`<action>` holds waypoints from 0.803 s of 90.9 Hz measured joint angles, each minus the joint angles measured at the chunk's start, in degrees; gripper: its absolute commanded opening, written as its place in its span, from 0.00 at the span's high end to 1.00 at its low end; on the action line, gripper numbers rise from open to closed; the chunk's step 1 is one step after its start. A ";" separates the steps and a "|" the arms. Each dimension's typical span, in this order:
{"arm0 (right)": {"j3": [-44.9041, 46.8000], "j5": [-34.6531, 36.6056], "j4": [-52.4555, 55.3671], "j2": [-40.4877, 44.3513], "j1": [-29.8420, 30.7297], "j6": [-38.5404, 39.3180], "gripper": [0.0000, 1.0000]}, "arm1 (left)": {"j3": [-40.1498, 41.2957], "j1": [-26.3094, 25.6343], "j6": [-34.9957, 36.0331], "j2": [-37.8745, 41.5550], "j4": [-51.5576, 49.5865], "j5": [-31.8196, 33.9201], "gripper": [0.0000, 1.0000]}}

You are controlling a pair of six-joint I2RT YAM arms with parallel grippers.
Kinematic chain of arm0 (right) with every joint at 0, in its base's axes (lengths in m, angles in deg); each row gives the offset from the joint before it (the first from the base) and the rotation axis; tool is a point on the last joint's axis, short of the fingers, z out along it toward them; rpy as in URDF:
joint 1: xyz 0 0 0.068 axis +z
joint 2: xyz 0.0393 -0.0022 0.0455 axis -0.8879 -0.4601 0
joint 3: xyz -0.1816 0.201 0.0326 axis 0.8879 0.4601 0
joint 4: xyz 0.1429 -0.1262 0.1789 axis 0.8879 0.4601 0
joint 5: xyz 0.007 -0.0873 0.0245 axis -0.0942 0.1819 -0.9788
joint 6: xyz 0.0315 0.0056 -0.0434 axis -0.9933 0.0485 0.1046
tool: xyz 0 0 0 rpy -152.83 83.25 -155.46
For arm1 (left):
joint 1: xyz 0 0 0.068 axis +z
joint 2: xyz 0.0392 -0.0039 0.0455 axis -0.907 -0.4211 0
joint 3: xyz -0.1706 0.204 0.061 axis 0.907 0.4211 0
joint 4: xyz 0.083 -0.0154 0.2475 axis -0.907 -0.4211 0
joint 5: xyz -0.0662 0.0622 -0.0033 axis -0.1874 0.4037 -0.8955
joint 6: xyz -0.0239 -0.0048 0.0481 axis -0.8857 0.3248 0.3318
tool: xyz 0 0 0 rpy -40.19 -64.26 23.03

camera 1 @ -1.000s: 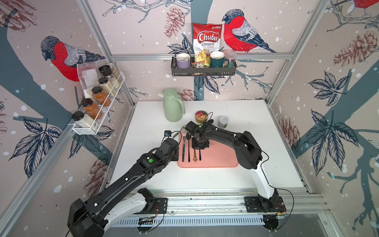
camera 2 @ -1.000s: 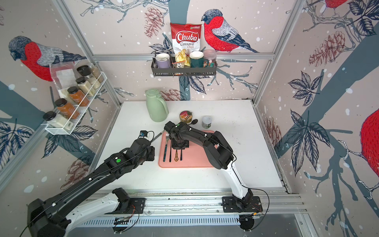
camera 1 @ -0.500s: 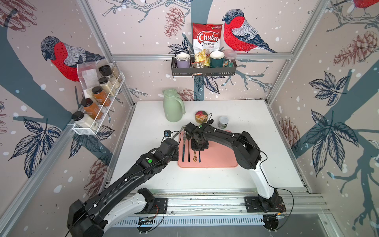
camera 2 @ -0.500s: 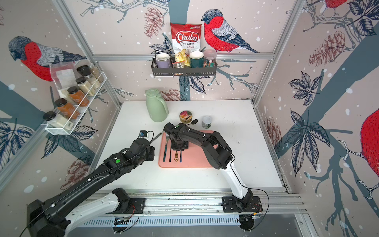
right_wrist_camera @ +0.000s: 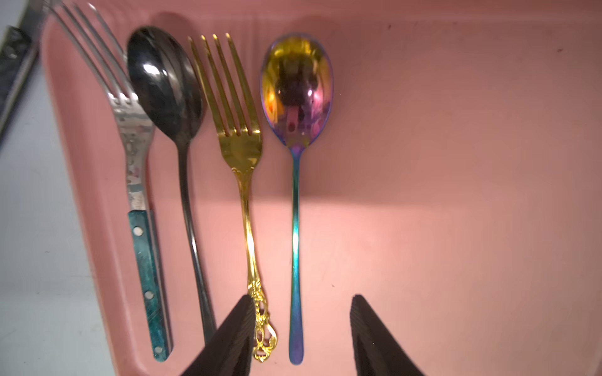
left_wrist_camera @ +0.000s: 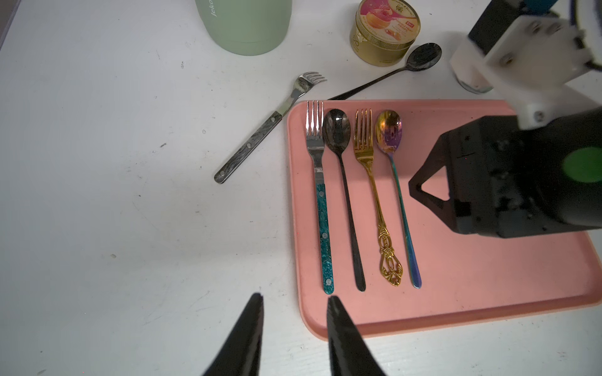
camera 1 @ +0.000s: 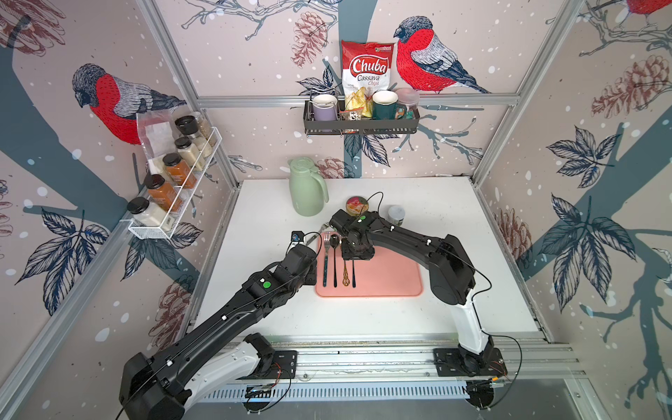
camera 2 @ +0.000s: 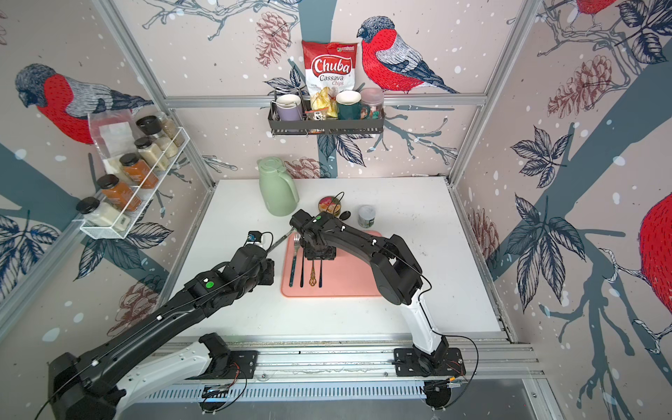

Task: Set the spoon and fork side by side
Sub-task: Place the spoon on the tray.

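On the pink tray (left_wrist_camera: 472, 293) four pieces lie in a parallel row: a teal-handled fork (right_wrist_camera: 136, 162), a black spoon (right_wrist_camera: 166, 84), a gold fork (right_wrist_camera: 242, 156) and an iridescent spoon (right_wrist_camera: 295, 228). My right gripper (right_wrist_camera: 303, 297) is open above the handle ends of the gold fork and the iridescent spoon. The spoon's handle lies free between the fingers. My left gripper (left_wrist_camera: 294, 296) is open and empty at the tray's near left corner. In both top views the right wrist hides the heads of the gold fork and iridescent spoon.
A grey-handled fork (left_wrist_camera: 257, 136) and a second black spoon (left_wrist_camera: 387, 76) lie on the white table just beyond the tray. Behind them stand a green jug (camera 1: 307, 191), a round candy tin (camera 1: 355, 205) and a small jar (camera 1: 395, 215).
My right gripper has opened and let go of the iridescent spoon, which now rests on the tray beside the gold fork. The left arm has not moved.
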 measured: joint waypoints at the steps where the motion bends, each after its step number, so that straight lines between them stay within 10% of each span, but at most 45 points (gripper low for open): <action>1: 0.11 0.11 0.04 0.35 0.00 0.11 0.50 | -0.04 0.00 0.00 -0.04 0.02 0.02 0.65; 73: 18.29 1.25 -7.61 21.05 -3.08 4.55 0.50 | -4.50 13.88 8.92 -19.82 6.38 -1.66 0.66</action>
